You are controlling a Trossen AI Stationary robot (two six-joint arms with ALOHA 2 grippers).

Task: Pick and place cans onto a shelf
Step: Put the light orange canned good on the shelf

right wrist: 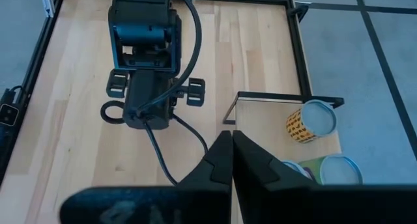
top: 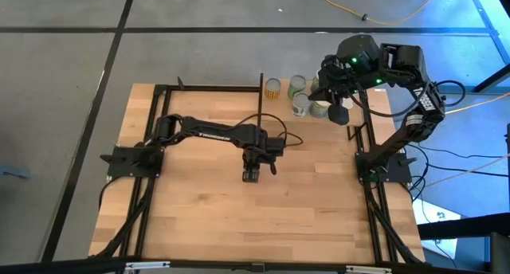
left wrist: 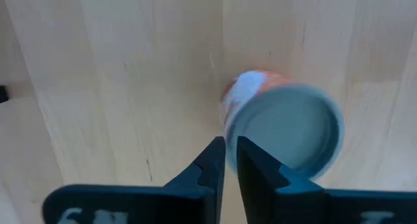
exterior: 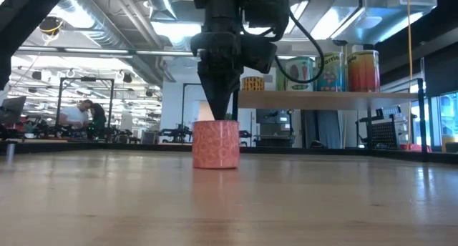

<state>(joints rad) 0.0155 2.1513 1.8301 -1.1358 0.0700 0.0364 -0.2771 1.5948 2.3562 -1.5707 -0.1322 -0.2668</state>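
Observation:
An orange-pink can (exterior: pixel 216 144) with a pale lid (left wrist: pixel 287 127) stands upright on the tabletop near its middle. My left gripper (left wrist: pixel 230 152) is shut and points down just above the can's top, at the lid's edge (exterior: pixel 218 116). In the high view my left gripper (top: pixel 252 174) hides the can. The shelf (exterior: pixel 329 98) stands at the table's far right and carries several cans (top: pixel 300 105), among them a yellow one (right wrist: pixel 306 122). My right gripper (right wrist: pixel 232 146) is shut and empty, and hovers above the shelf (top: pixel 339 113). My left gripper's shut fingertips (exterior: pixel 218 114) stand at the can's top rim from above, pointing down. I cannot tell whether they touch it. The can stands upright on the table.
Black frame rails (top: pixel 155 146) run along the table's left and right sides. The shelf's thin black posts (right wrist: pixel 231 107) stand at its corners. Bare wood (top: pixel 207 210) lies near the table's front edge. People and benches (exterior: pixel 79 117) show in the room behind the table.

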